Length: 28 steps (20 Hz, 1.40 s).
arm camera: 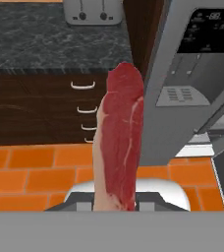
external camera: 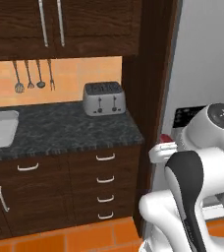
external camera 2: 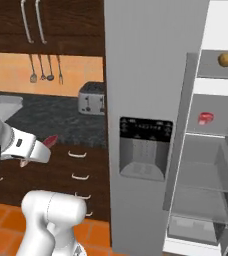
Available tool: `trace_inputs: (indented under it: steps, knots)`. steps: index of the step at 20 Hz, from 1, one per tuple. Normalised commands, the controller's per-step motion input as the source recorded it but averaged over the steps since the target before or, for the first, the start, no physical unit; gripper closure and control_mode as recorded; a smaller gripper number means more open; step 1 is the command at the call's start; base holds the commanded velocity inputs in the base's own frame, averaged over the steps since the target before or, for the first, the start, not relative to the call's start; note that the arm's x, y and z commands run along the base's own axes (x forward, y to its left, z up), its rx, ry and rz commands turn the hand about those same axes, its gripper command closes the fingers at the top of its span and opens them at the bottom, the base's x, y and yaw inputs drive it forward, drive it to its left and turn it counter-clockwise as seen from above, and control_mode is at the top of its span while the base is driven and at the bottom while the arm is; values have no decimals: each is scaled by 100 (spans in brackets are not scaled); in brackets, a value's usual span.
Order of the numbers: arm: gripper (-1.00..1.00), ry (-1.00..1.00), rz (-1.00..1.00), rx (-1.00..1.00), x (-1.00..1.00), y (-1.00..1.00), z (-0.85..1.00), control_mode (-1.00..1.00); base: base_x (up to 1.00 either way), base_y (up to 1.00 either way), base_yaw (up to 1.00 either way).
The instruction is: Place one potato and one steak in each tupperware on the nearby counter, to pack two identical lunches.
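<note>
My gripper point(arm camera: 115, 197) is shut on a raw red steak point(arm camera: 121, 142) that stands up between the fingers and hides them in the hand view. I hold it in the air above the orange floor, in front of the drawers under the counter point(external camera: 60, 130). The gripper point(external camera 2: 38, 150) with the steak's red tip point(external camera 2: 50, 141) sits left of the fridge. Inside the open fridge a potato point(external camera 2: 226, 59) lies on the top shelf and another steak point(external camera 2: 205, 118) on the shelf below. A tupperware is in view.
A silver toaster point(external camera: 103, 98) stands at the counter's right end against a dark wood panel. A tupperware stands on the counter's left part. The grey fridge door point(external camera 2: 146, 125) with its dispenser stands right of the gripper. Utensils point(external camera: 33, 76) hang on the wall.
</note>
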Motion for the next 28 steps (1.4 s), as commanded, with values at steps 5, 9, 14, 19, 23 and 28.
trace_inputs:
  steps: [5,9,14,19,23,28]
  knots:
    - [100,0,0,0,0,0,0,100,1,98,0]
    - [100,0,0,0,0,0,0,100,0,99,0]
    - [100,0,0,0,0,0,0,100,16,100,0]
    - [100,0,0,0,0,0,0,100,42,100,-1]
    - [100,0,0,0,0,0,0,100,57,98,0]
    - [100,0,0,0,0,0,0,100,70,77,0]
